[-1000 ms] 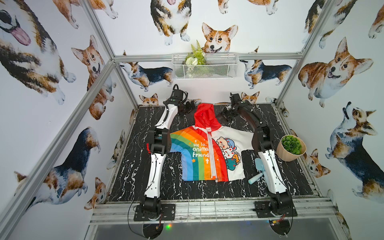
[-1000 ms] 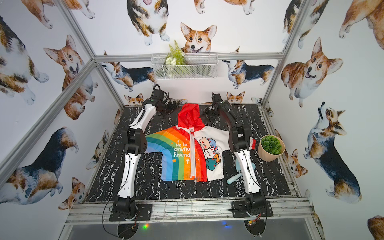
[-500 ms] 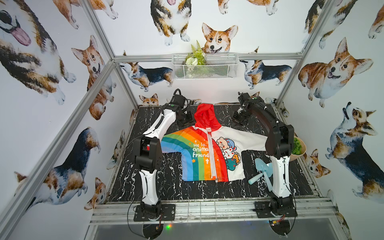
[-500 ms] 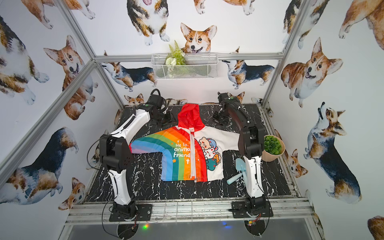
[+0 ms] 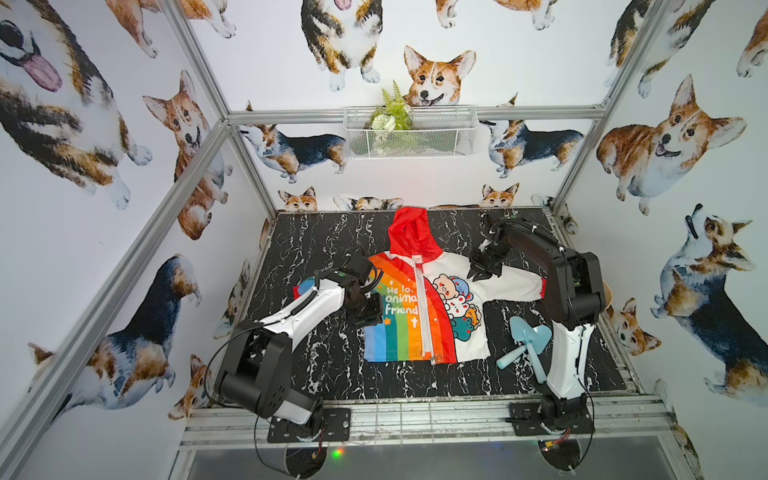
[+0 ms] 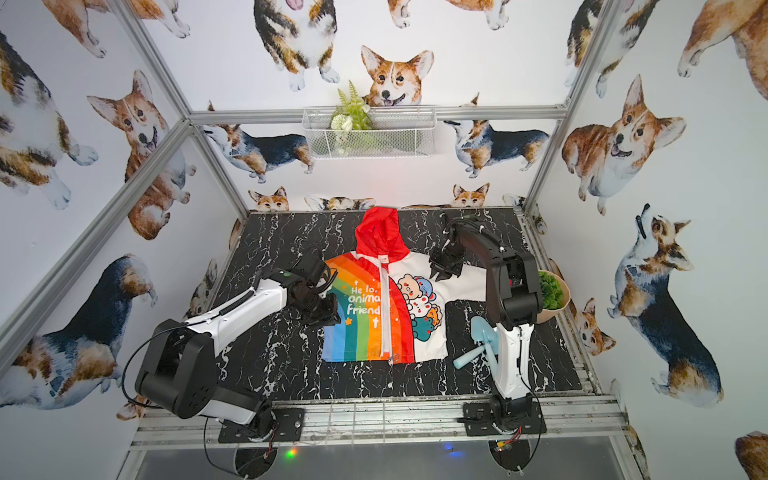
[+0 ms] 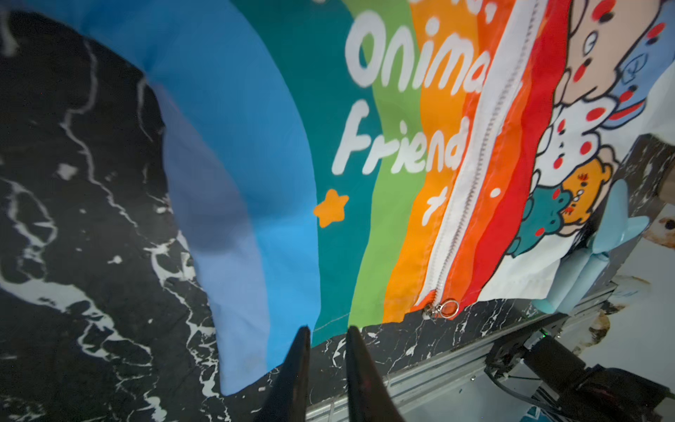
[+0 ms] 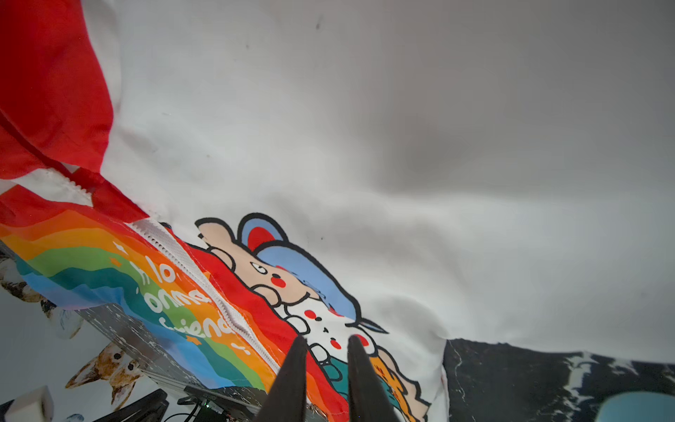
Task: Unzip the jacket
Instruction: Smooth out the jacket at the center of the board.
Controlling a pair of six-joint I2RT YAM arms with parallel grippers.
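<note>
Left gripper (image 7: 327, 330): narrow slit between the black fingers, nothing clamped. Hangs over the blue edge of the jacket (image 5: 399, 332), on the rainbow half near the armpit; contact with the cloth impossible to judge. Right gripper (image 8: 325, 339): likewise only a slim gap, nothing pinched. Poised over the white shoulder near the cartoon bears (image 5: 455, 299); touch not clear either.

Around: black marbled table (image 5: 316, 249); pale blue trowel (image 5: 530, 334) just beside the white half, partly behind the right arm (image 5: 569, 291); potted plant (image 6: 548, 291) at the table's right edge, half hidden by that same arm; wire basket (image 5: 440, 137) with a fern up on the back wall. Left arm (image 5: 307, 307) across the rainbow sleeve, covering most of it.

Jacket spread flat, front up, in the middle of the table. Long axis from back wall to arm bases: red hood (image 5: 411, 232) at the far end, hem at the near end. Sleeves out to either side. White zipper (image 5: 423, 316) along that axis, teeth apart near the collar, metal ring pull (image 7: 443, 308) down at the hem.
</note>
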